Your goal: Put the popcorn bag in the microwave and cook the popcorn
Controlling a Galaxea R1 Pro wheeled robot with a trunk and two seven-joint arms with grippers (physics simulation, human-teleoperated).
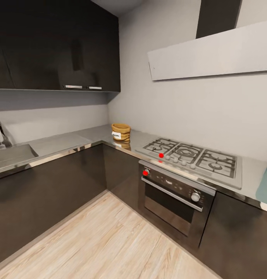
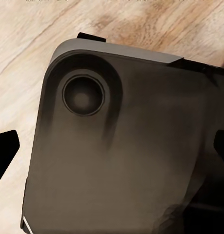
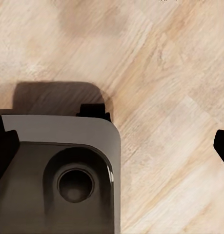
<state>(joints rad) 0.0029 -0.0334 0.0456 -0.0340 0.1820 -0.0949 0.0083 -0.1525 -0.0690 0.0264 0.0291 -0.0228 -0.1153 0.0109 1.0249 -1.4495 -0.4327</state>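
Still approach phase: popcorn bag [image 1: 121,132] upright on countertop [image 1: 90,135] corner, just beside hob [image 1: 193,155]. Wrist cams face robot base [image 2: 121,156] over wood floor [image 3: 165,73]; claw states: cannot tell. Next: drive closer, raise an arm.

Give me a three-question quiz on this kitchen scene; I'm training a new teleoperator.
1. True or false: the popcorn bag sits on the countertop in the corner.
2. What lies directly below the gas cooktop? A) sink B) built-in oven C) open shelf
3. Fill in: both wrist views look down on a wooden ____.

Key: 1 true. 2 B, the built-in oven. 3 floor.
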